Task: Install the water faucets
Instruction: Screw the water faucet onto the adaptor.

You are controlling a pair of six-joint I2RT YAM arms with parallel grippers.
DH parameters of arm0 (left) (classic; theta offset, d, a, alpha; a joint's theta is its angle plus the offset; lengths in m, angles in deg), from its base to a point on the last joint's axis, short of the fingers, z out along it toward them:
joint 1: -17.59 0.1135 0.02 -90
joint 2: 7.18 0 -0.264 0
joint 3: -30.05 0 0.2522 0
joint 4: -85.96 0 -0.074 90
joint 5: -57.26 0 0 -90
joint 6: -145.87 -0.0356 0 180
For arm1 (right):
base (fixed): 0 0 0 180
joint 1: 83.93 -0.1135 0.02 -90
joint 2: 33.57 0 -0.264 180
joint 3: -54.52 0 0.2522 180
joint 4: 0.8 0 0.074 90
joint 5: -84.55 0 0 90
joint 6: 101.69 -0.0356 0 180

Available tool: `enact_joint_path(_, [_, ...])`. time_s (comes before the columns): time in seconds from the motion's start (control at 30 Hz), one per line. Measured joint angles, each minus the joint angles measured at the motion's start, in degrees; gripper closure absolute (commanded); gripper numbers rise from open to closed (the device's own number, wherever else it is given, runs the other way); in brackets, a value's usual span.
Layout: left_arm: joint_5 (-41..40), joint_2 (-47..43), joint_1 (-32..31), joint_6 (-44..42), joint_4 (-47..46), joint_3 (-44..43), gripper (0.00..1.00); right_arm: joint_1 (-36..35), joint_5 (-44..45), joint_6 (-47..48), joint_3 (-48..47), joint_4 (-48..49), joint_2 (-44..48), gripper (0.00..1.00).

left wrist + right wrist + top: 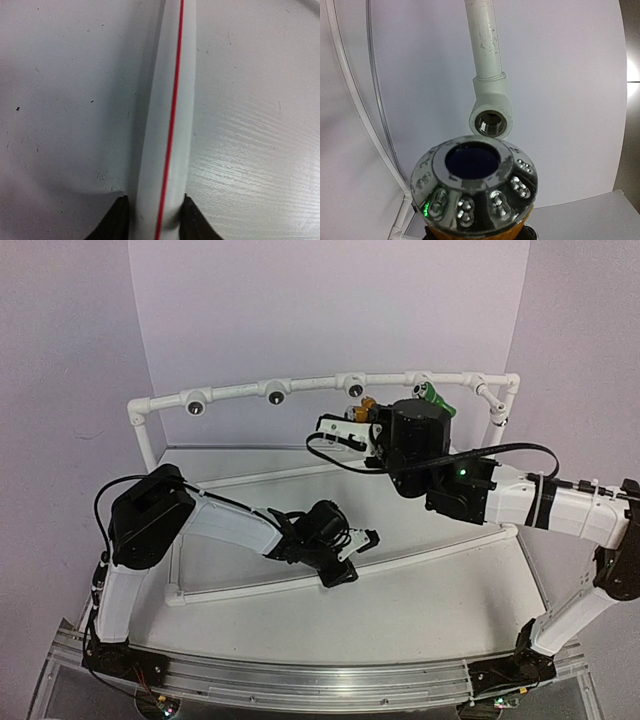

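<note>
The right jaws clench the yellow-orange faucet point(472, 185), its chrome end facing the wrist camera, not the open threaded socket point(491, 121) just beyond on the far side. The left jaws straddle a white rail point(167, 125) on the table point(250, 150); I cannot tell whether they are clamped on it.

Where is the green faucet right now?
Top view, upper right: the green faucet is at the top rail of the white pipe frame, near its right end, just behind the right arm's black wrist.
</note>
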State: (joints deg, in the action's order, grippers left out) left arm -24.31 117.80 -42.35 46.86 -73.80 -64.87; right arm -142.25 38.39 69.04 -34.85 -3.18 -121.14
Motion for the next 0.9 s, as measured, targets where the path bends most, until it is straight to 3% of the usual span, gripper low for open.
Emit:
enact_joint_path(0.17, [0.51,-0.86,-0.09,-3.76,-5.61,3.74,0.99,0.01,0.67,3.09,2.73,7.41,-0.37,1.0])
enact_joint_path(0.5, [0.51,-1.65,-0.29,-3.61,-10.65,7.06,1.0,0.07,0.58,11.84,5.0,20.66,-3.65,1.0])
enact_joint_path(0.9, [0.61,-1.65,-0.55,-3.6,-10.67,7.06,1.0,0.38,-1.51,12.4,3.08,21.96,-6.32,1.0])
